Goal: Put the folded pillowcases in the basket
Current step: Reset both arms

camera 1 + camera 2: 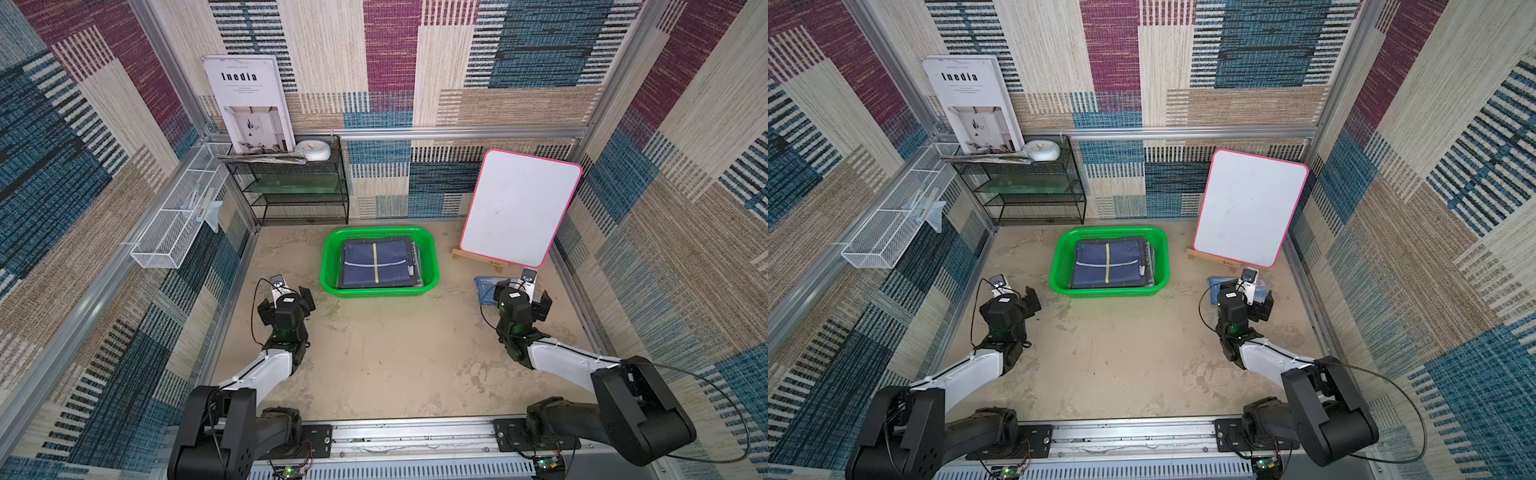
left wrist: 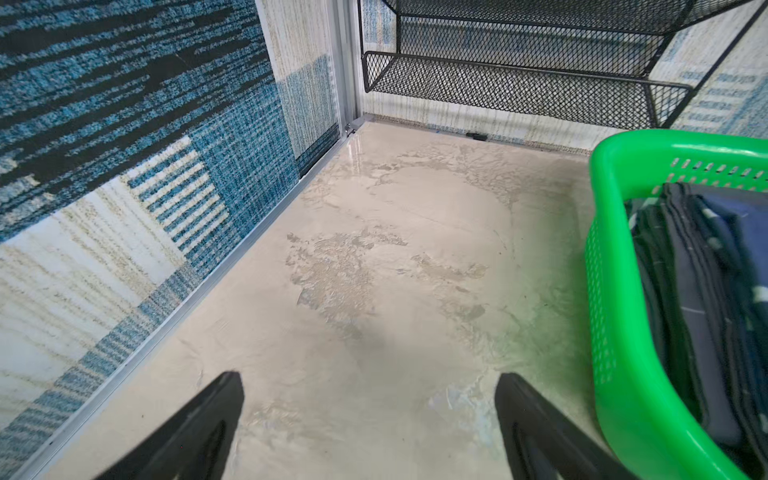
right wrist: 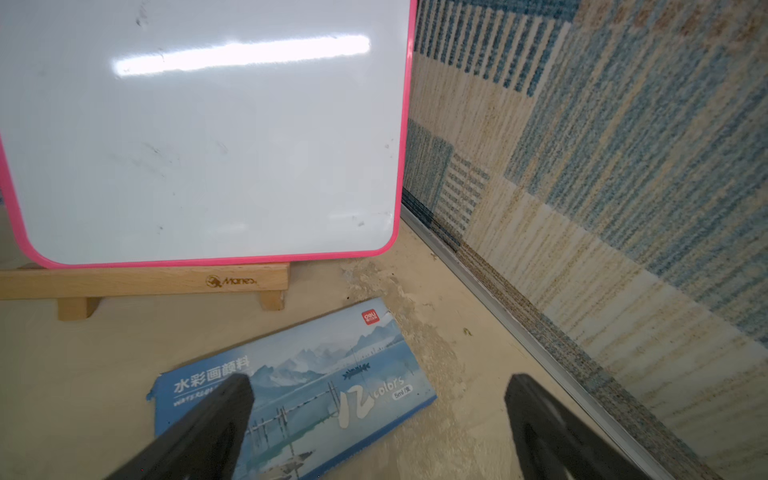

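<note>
The bright green basket stands mid-table toward the back. Inside it the folded navy pillowcase, marked with a yellow and a white stripe, lies flat. My left gripper is open and empty over bare table, to the left of the basket, whose near wall and the pillowcase show in the left wrist view. My right gripper is open and empty at the right, hovering over a blue paint box.
A pink-framed whiteboard leans on a wooden stand at the back right. A black mesh shelf with a book and a clock stands back left. A white wire rack hangs on the left wall.
</note>
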You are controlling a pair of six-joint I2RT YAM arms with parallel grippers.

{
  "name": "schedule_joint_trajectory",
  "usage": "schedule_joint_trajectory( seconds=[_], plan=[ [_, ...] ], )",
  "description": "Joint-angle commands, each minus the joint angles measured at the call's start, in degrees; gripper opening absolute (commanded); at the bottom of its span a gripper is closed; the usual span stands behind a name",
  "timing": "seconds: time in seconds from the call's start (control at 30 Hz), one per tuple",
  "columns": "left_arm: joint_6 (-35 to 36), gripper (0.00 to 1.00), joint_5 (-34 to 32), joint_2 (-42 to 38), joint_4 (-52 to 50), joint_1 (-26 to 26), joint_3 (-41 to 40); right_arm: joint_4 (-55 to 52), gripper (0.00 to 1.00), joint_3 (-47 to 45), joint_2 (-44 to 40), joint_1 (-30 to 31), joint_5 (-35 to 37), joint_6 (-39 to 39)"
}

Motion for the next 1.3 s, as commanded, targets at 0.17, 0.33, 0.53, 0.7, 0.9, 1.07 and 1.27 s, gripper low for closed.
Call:
schedule_joint_trajectory(
  seconds=[0.17, 0.33, 0.53, 0.7, 0.9, 1.07, 1.27],
  plan=[
    [4.09, 0.99, 6.57, 7.51, 12.26, 0.77, -1.31, 17.07, 1.00, -3.20, 5.45, -3.52, 0.46, -2.41],
    [2.42, 0.99, 9.91, 10.45, 14.83, 3.03, -1.94, 23.11, 1.00, -3.95, 6.82, -7.24, -13.80, -8.35],
    [7.79, 0.99, 20.88, 18.72, 24.33, 3.40, -1.60, 23.06, 1.00, -2.36, 10.50, -11.23, -27.81, -9.96],
    [4.80, 0.99, 18.02, 15.73, 11.56, 3.87, 2.31, 22.07, 1.00, -2.38, 10.49, -16.57, -37.07, -6.69],
    [4.89, 0.99, 17.85, 16.14, 12.17, 3.80, 2.33, 23.87, 1.00, -3.40, 10.61, -17.00, -40.92, -7.77],
    [5.18, 0.99, 17.62, 16.68, 13.88, 3.79, 2.06, 30.88, 1.00, -6.63, 12.31, -17.26, -45.95, -9.63],
    [4.97, 0.99, 17.64, 16.30, 12.69, 3.79, 2.31, 28.92, 1.00, -6.13, 11.71, -17.54, -46.65, -9.85]
  ],
)
